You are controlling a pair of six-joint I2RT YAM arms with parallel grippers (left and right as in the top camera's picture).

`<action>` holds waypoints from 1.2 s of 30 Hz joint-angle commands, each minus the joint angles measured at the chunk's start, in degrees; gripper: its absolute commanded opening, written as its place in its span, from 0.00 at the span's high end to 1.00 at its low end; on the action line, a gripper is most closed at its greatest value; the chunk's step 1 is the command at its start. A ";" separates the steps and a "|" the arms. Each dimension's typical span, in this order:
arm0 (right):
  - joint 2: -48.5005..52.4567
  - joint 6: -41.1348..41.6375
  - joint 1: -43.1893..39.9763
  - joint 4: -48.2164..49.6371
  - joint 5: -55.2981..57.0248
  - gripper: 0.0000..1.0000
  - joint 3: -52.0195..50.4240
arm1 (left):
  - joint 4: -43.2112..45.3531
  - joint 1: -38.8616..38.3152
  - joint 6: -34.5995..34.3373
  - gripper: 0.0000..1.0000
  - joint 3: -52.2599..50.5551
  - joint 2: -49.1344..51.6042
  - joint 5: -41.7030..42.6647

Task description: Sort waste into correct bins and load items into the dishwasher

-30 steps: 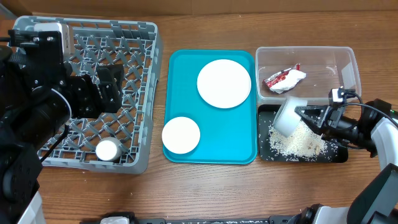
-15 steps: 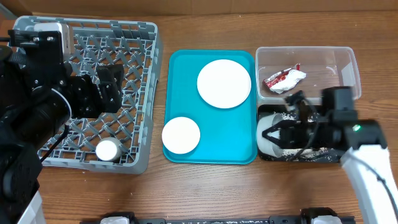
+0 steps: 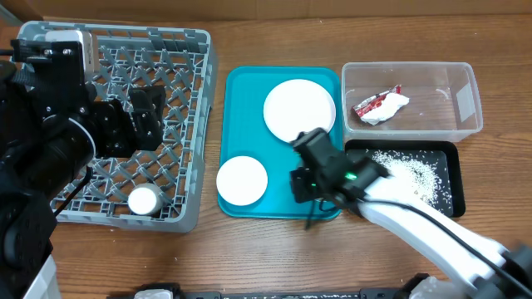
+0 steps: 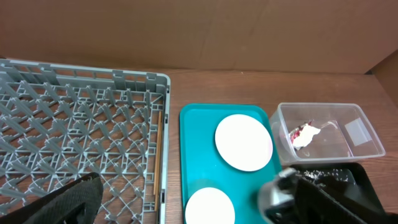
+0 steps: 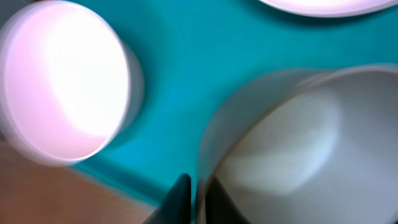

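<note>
My right gripper point(image 3: 311, 178) is over the teal tray's front right corner, shut on the rim of the pale grey-green bowl point(image 5: 292, 137), one finger outside and one inside point(image 5: 194, 198). From above the arm hides the bowl. The pink bowl point(image 3: 242, 179) and the plate point(image 3: 299, 110) sit on the teal tray. The rice point(image 3: 411, 173) lies in the black tray point(image 3: 453, 199). The wrapper point(image 3: 381, 105) lies in the clear tub point(image 3: 465, 75). The white cup point(image 3: 144, 200) stands in the grey rack point(image 3: 195, 124). My left gripper point(image 3: 145, 116) hovers open and empty above the rack.
The teal tray point(image 3: 249, 91) lies between the rack and the two bins. A thin brown stick point(image 4: 158, 140) lies along the rack's right wall. Bare wooden table point(image 3: 249, 257) runs along the front edge. A cardboard wall stands behind.
My right arm has swung left from the black tray to the teal tray's front right corner, carrying the bowl. The rice now lies uncovered in the black tray. The left arm has not moved.
</note>
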 commanded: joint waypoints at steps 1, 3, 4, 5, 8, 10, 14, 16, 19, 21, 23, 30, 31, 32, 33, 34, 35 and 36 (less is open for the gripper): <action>5.40 -3.58 0.11 3.37 2.16 0.80 1.16 | 0.07 -0.17 0.72 0.00 0.11 0.20 -0.55; 5.97 -4.52 0.11 4.42 0.92 0.67 1.20 | 0.07 -0.17 0.72 0.00 0.11 0.20 -0.55; 5.92 -4.52 0.11 4.59 0.94 0.62 1.29 | 0.07 -0.17 0.72 0.00 0.11 0.20 -0.55; 5.73 -4.52 0.11 4.26 0.92 0.59 1.68 | 0.07 -0.17 0.72 0.00 0.11 0.20 -0.52; 5.01 -4.52 0.11 0.59 0.76 0.45 4.55 | 0.07 -0.17 0.72 0.00 0.11 0.20 -0.55; 3.89 -4.33 0.11 -4.09 0.70 0.38 9.14 | 0.07 -0.17 0.72 0.00 0.11 0.20 -0.55; 0.90 -4.33 0.11 -10.88 0.98 0.34 18.82 | 0.07 -0.17 0.72 0.00 0.11 0.20 -0.55; -1.11 -4.26 0.11 -13.16 1.95 0.23 23.12 | 0.07 -0.17 0.72 0.00 0.11 0.20 -0.55; -5.25 -4.37 0.09 -16.33 6.64 0.00 29.24 | 0.07 -0.17 0.72 0.00 0.11 0.20 -0.55; -8.28 -4.37 0.09 -16.92 8.96 0.00 31.82 | 0.07 -0.17 0.72 0.00 0.11 0.20 -0.55; -10.71 -4.63 0.09 -16.11 9.20 0.00 32.11 | 0.07 -0.17 0.72 0.00 0.11 0.20 -0.55; -18.84 -7.98 -0.59 -18.40 24.02 0.00 32.11 | 0.07 -0.17 0.72 0.00 0.11 0.20 -0.55; -20.28 -7.98 -0.98 -19.50 25.09 0.00 32.11 | 0.07 -0.17 0.72 0.00 0.11 0.20 -0.52; -21.68 -7.96 -1.22 -20.85 25.81 0.00 32.11 | 0.07 -0.17 0.72 0.00 0.11 0.20 -0.52; -23.45 -7.58 -1.66 -22.69 26.62 0.00 32.11 | 0.07 -0.17 0.72 0.00 0.11 0.20 -0.52; -24.98 -7.10 -2.08 -24.35 27.10 0.00 32.11 | 0.07 -0.17 0.72 0.00 0.11 0.20 -0.55; -26.45 -6.97 -2.56 -25.79 27.15 0.00 32.11 | 0.09 -0.17 0.72 0.00 0.11 0.20 -0.52; -29.16 -5.97 -3.82 -27.71 27.17 0.00 31.91 | 0.04 -0.17 0.72 0.00 0.11 0.20 -0.52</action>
